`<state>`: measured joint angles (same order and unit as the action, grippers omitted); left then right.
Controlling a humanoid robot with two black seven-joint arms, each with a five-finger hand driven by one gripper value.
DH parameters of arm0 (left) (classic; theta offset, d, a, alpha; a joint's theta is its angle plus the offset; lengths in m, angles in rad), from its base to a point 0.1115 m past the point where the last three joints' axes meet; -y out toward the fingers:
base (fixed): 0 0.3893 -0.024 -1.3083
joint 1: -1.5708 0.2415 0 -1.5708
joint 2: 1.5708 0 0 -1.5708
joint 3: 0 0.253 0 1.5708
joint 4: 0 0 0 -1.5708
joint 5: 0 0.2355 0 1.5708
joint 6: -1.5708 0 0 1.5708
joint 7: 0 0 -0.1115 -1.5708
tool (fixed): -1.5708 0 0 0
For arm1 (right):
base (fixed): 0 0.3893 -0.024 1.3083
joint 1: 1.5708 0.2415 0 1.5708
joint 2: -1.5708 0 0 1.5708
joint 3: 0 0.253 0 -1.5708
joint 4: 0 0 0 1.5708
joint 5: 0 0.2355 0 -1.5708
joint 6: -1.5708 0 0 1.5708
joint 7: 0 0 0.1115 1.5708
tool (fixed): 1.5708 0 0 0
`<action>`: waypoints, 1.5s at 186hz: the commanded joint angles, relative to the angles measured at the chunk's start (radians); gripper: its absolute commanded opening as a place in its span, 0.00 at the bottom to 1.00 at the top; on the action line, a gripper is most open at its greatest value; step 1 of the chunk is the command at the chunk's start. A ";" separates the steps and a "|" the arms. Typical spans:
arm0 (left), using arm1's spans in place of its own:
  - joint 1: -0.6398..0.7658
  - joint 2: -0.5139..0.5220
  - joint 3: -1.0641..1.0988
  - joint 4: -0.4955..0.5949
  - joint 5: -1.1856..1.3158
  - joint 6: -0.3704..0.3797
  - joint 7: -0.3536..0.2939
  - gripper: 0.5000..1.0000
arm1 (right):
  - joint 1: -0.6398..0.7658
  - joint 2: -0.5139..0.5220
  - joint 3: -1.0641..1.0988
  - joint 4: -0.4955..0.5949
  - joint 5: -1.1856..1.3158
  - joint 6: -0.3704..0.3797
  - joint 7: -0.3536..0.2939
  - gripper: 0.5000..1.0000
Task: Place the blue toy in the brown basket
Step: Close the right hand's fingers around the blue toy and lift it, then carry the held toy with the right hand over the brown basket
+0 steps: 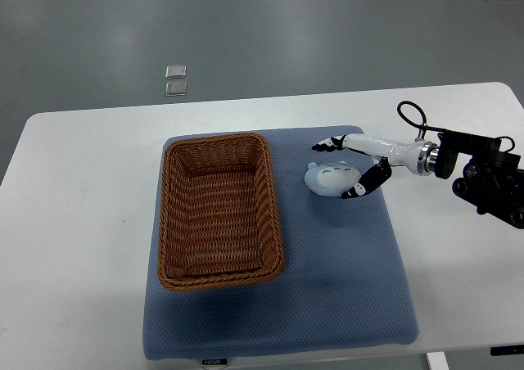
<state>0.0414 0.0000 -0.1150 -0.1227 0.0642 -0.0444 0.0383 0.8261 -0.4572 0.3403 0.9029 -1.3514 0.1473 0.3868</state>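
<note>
Right robot hand (354, 167) spread open over the blue toy (329, 179).

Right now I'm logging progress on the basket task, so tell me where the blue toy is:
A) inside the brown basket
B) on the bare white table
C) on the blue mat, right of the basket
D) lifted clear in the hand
C: the blue toy lies on the blue mat just right of the brown basket, with the right hand spread around it and not closed on it.

White table (90, 182) carries blue mat (344, 288); brown basket (219, 213) and blue toy (327, 179) sit on mat.
</note>
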 commanded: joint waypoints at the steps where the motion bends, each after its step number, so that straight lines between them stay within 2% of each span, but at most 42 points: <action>1: 0.000 0.000 0.000 0.000 0.000 0.000 0.000 1.00 | -0.004 0.000 -0.001 -0.001 0.000 -0.006 -0.002 0.71; 6: 0.000 0.000 0.000 0.000 0.000 0.000 0.000 1.00 | -0.005 0.000 -0.003 -0.001 0.000 -0.006 -0.002 0.66; 30: 0.000 0.000 0.000 0.000 0.000 0.000 0.000 1.00 | -0.005 -0.001 -0.029 -0.002 -0.002 -0.008 0.000 0.58; 38: 0.000 0.000 0.000 0.000 0.000 0.000 -0.001 1.00 | -0.005 0.000 -0.035 -0.006 -0.002 -0.008 -0.002 0.51; 48: 0.000 0.000 0.000 0.000 0.000 0.001 0.000 1.00 | -0.007 -0.001 -0.037 -0.009 -0.002 -0.011 -0.002 0.39; 55: 0.000 0.000 0.000 0.000 0.000 0.000 0.000 1.00 | -0.007 0.000 -0.037 -0.009 0.000 -0.014 0.000 0.25; 64: 0.000 0.000 0.000 0.000 0.000 0.000 0.000 1.00 | -0.007 0.000 -0.037 -0.009 0.000 -0.017 0.000 0.13; 66: 0.000 0.000 0.000 0.000 -0.001 0.000 0.000 1.00 | -0.005 0.000 -0.037 -0.009 0.000 -0.017 0.000 0.07; 73: 0.000 0.000 0.000 0.000 0.000 0.000 0.000 1.00 | -0.004 0.000 -0.035 -0.009 0.000 -0.017 0.000 0.00; 135: 0.000 0.000 0.000 0.000 0.000 0.000 0.000 1.00 | 0.042 0.009 -0.015 -0.007 0.017 -0.018 0.010 0.00; 159: 0.000 0.000 0.000 0.000 0.000 0.000 0.000 1.00 | 0.102 0.023 -0.014 -0.006 0.020 -0.020 0.084 0.00; 172: 0.000 0.000 0.000 0.000 0.000 0.000 0.000 1.00 | 0.128 0.060 -0.015 0.001 0.020 -0.020 0.107 0.00; 205: 0.000 0.000 0.000 0.000 0.000 0.000 0.000 1.00 | 0.162 0.163 -0.015 0.002 0.018 -0.029 0.109 0.00; 247: 0.000 0.000 0.000 0.000 0.000 0.000 0.000 1.00 | 0.206 0.354 -0.034 0.002 0.015 -0.037 0.106 0.00; 279: 0.000 0.000 0.000 0.000 0.000 0.000 0.000 1.00 | 0.202 0.405 -0.043 0.002 0.006 -0.025 0.093 0.00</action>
<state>0.0415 0.0000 -0.1150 -0.1227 0.0642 -0.0444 0.0383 1.0305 -0.0778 0.3048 0.9053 -1.3403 0.1142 0.4875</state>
